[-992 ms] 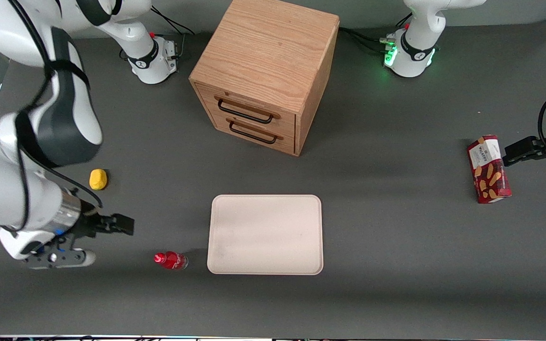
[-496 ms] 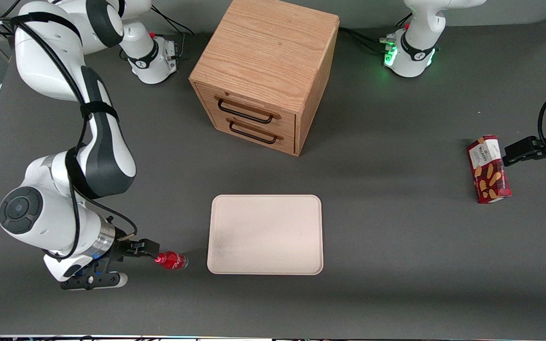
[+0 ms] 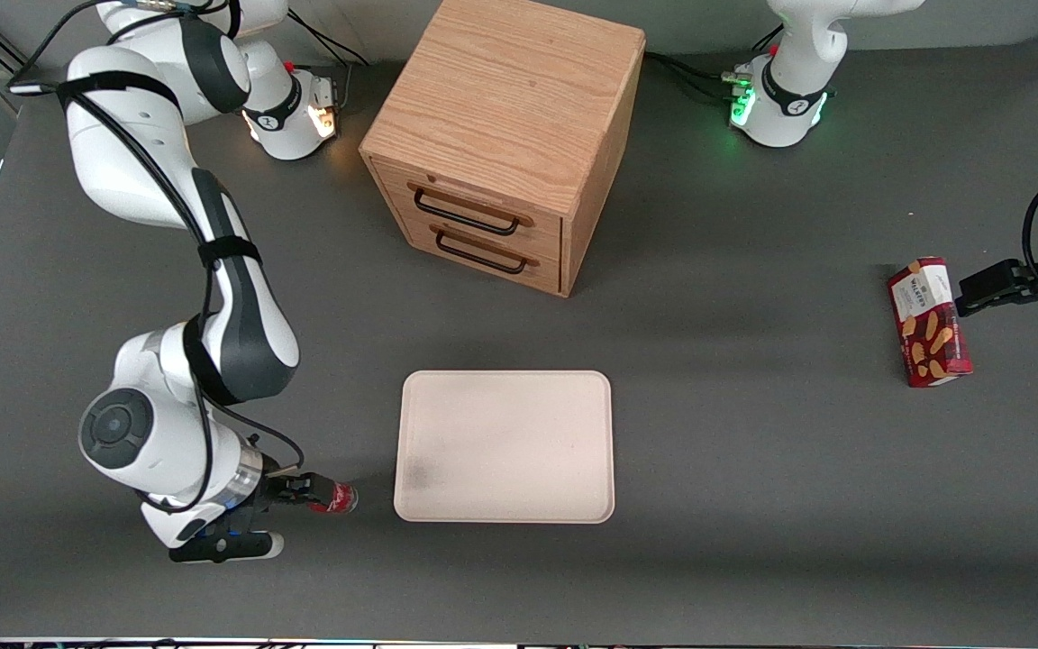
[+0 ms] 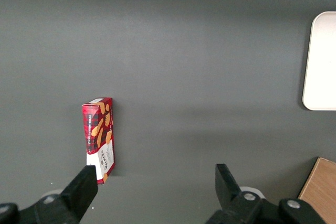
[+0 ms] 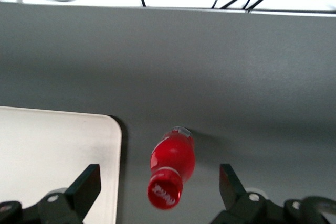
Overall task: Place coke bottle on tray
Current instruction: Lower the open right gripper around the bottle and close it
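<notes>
Pincer (image 5: 156, 192) spread wide astride upright coke bottle (image 5: 171, 167), apparently untouched, beside tray (image 5: 58, 161).

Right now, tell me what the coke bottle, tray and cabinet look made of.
Coke bottle: likely plastic, glossy red, between the open gripper jaws. Tray: matte cream, perhaps plastic or pulp; smooth, low rim. Cabinet: wood, visible grain, dark handles probably metal.

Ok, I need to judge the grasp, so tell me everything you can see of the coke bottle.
The coke bottle is small, red-capped, with a red label, seemingly plastic. It stands on the gray table beside the tray, toward the working arm's end, apart from the tray's rim. The gripper is at it with fingers open on either side, not touching. The cap carries white lettering.
</notes>
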Robot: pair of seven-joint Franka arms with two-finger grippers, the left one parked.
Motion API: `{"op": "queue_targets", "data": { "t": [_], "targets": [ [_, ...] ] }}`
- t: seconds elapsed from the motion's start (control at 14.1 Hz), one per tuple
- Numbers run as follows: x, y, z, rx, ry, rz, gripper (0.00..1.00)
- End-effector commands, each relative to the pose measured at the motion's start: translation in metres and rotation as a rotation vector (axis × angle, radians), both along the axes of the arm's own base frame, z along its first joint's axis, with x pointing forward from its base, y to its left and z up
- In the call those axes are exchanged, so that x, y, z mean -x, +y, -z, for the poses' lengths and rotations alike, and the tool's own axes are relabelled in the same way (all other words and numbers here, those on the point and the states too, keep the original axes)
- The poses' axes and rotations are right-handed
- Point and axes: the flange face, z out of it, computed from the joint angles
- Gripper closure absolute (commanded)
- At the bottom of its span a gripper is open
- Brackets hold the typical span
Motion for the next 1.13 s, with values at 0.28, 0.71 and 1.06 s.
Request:
{"op": "queue_targets", "data": {
  "t": [0.28, 0.71, 1.06],
  "targets": [
    [0.0, -0.002, 0.022, 0.011, 0.011, 0.025, 0.04],
    [0.008, -0.004, 0.028, 0.014, 0.045, 0.03, 0.07],
    [0.011, 0.0, 0.023, 0.009, 0.05, 0.029, 0.28]
  ]
}}
